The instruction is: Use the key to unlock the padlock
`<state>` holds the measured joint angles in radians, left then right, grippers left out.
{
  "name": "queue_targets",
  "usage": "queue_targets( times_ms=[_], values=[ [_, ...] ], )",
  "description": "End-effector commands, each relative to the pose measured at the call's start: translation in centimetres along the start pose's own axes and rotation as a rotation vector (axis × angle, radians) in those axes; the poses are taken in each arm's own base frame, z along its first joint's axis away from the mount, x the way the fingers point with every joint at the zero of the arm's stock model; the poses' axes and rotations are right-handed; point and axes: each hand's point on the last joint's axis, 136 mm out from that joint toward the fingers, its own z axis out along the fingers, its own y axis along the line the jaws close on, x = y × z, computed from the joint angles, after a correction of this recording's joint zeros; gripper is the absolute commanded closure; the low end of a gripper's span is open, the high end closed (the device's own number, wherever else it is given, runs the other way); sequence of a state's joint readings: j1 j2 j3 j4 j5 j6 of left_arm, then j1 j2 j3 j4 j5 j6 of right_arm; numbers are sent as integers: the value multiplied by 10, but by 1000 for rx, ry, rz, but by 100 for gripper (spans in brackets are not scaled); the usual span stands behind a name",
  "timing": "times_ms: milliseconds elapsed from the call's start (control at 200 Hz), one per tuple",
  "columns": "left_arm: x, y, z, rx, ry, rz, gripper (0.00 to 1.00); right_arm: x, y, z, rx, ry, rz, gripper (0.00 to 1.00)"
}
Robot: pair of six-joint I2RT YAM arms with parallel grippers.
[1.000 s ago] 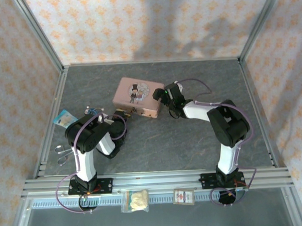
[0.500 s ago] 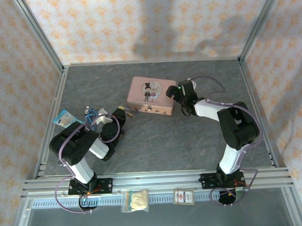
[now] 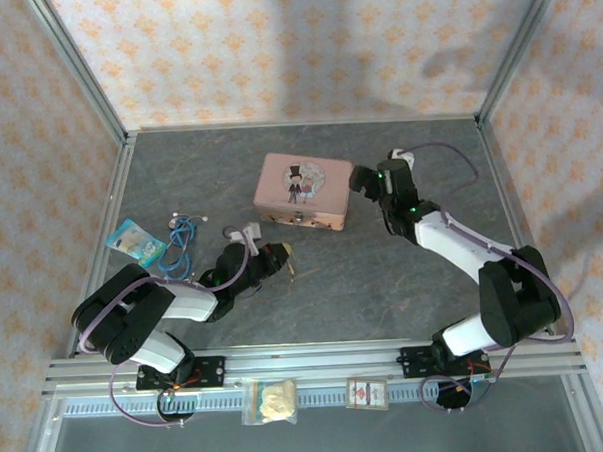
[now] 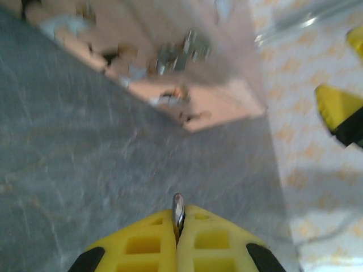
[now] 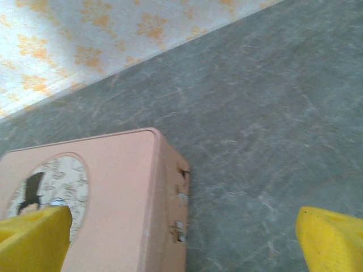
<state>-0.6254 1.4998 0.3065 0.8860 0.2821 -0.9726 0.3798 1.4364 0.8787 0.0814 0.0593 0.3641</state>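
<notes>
I see papered walls (image 3: 274, 47), cream with orange sprigs, closing in one grey, stone-patterned bench (image 3: 384, 282). Two arms reach over it. One pink tin (image 3: 325, 197) lies mid-bench. Two packets (image 3: 270, 400) sit on the front rail, and one blue packet (image 3: 134, 239) lies at the left beside one blue cord (image 3: 185, 234). My right fingers (image 3: 362, 178) hang spread wide and empty just beside the tin's right end. My left fingers (image 3: 280, 257) pinch one thin silvery key (image 4: 178, 207), near the tin's front. One padlock (image 3: 299, 216) seems to sit on that front wall, but it is too blurred to confirm.
</notes>
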Motion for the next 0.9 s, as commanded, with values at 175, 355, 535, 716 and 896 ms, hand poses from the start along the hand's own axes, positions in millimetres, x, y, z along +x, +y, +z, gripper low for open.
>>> queue_targets(
  times_ms=[175, 355, 535, 716, 896],
  values=[
    [32, 13, 24, -143, 140, 89, 100, 11, -42, -2, 103, -8, -4, 0],
    [25, 8, 26, -143, 111, 86, 75, 15, -75, 8, 133, 3, 31, 0],
    [-4, -6, 15, -170, 5, 126, 43, 2, -116, 8, 217, -42, 28, 0],
    [-77, -17, -13, -257, -208, 215, 27, -7, -147, 7, 284, -113, -23, 0],
    [-174, 4, -74, -458, -479, 318, 14, -10, -151, 8, 270, -174, -72, 0]
  ],
)
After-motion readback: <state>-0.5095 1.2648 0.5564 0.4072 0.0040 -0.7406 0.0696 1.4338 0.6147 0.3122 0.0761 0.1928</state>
